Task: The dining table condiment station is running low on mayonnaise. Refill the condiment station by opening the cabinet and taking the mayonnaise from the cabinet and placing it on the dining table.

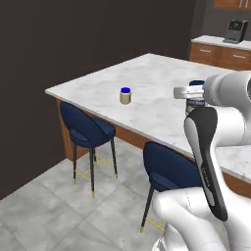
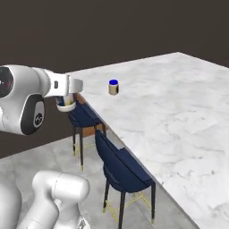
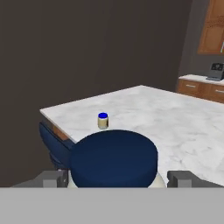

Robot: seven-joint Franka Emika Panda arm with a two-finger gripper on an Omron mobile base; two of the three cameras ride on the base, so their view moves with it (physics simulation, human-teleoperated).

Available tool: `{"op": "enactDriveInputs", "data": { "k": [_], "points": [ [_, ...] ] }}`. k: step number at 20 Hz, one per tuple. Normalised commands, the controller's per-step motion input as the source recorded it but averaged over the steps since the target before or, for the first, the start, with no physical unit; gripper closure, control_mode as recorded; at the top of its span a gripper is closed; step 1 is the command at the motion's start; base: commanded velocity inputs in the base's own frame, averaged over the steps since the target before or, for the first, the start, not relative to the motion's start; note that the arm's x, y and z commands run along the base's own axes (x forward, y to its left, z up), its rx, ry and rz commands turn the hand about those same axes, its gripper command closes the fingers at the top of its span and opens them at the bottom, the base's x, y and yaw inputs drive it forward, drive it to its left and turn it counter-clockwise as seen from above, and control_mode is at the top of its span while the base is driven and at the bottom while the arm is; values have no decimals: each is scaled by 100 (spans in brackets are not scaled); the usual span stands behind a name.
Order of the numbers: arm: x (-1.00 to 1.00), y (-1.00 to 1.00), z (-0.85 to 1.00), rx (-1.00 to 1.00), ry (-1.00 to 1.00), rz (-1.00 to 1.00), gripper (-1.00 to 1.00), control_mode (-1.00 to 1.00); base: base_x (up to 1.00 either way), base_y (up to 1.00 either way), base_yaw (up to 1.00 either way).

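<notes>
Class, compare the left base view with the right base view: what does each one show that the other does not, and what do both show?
Left base view alone: wooden drawers and a dark appliance on the far counter.

Right base view alone: the long near side of the dining table, running toward the camera.

Both: the tan jar with the blue lid on the dining table, two navy chairs, and the gripper shut on the mayonnaise.
</notes>
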Motion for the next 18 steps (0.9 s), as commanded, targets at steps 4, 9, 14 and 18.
{"op": "enactDriveInputs", "data": {
  "k": [4, 9, 14, 18],
  "points": [
    [0, 0, 0, 0, 0, 0, 100, 100, 74, 55, -29],
    [0, 0, 0, 0, 0, 0, 100, 100, 75, 52, -29],
    [0, 0, 0, 0, 0, 0, 100, 100, 80, 34, -31],
    [0, 0, 0, 0, 0, 0, 100, 100, 83, 30, -31]
  ]
}}
